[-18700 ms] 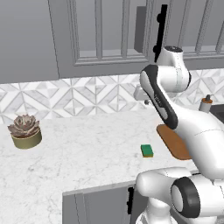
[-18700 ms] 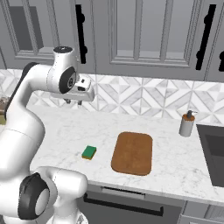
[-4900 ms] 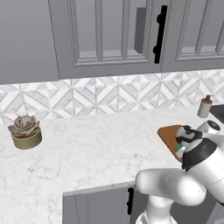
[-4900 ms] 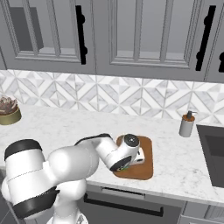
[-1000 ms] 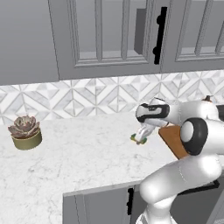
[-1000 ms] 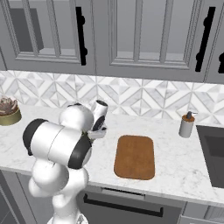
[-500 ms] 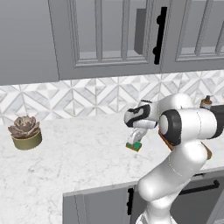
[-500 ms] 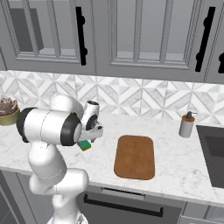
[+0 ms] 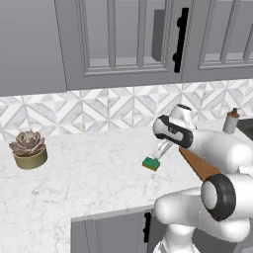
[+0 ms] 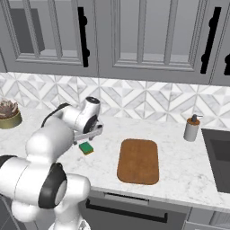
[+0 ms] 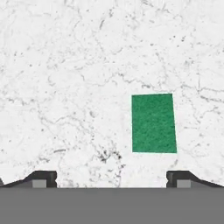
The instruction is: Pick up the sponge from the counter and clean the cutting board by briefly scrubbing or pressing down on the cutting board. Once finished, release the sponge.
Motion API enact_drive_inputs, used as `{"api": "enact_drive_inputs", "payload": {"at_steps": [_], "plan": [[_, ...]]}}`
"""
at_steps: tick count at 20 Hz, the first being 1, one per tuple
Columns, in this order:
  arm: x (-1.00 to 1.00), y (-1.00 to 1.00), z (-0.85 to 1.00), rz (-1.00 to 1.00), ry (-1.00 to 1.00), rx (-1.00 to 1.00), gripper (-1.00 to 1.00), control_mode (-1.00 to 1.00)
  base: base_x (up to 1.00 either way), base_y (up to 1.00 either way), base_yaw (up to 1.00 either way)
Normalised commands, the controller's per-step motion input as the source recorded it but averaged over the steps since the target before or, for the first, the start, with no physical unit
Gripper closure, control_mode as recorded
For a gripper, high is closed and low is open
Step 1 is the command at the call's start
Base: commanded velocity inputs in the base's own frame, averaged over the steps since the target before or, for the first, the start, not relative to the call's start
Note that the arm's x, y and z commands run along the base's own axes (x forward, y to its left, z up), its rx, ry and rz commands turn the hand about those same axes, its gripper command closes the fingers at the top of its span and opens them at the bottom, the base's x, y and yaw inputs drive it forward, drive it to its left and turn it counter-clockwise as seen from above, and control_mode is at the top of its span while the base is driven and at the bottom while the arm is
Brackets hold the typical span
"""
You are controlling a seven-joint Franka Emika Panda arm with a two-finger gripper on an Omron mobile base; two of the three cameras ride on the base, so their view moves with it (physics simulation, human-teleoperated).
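The sponge [image 9: 151, 163] [image 10: 86, 148] lies flat on the white marble counter [image 9: 89, 183], green top up, to the left of the cutting board [image 10: 138, 161]. The board is a bare brown slab with rounded corners; only its left edge [image 9: 197, 165] peeks past my arm in the left base view. My gripper [image 9: 160, 151] [image 10: 88, 134] hangs just above the sponge, open and holding nothing. In the hand view the sponge [image 11: 154, 123] sits right of centre on the counter [image 11: 65, 87], and the gripper [image 11: 111, 177] has its tips spread wide apart.
A potted succulent [image 9: 28, 148] [image 10: 8, 113] stands at the far left by the backsplash. A soap bottle [image 9: 230, 121] [image 10: 192, 128] stands right of the board, with a sink [image 10: 220, 157] beyond it. Grey wall cabinets hang overhead.
A second ago the gripper was down at the sponge on the counter. It has since opened, and the sponge still lies on the counter below it. The gripper rose a little, away from the sponge.
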Motion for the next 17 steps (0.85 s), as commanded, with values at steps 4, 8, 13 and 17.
{"api": "enact_drive_inputs", "payload": {"at_steps": [4, 8, 13, 17], "plan": [[-0.92, 0.0, 0.82, -0.09, -0.15, 0.1, -1.0, -1.0, 0.0, 0.0, 0.0], [-1.0, 0.0, 1.0, -0.18, -0.04, 0.1, -1.0, -1.0, 0.0, 0.0, 0.0], [-1.0, 0.0, 0.93, -0.29, -0.13, 0.03, -1.0, -1.0, 0.0, 0.0, 0.0], [-0.9, 0.01, 0.98, -0.3, -0.22, 0.02, -1.0, -1.0, 0.0, 0.0, 0.0]]}}
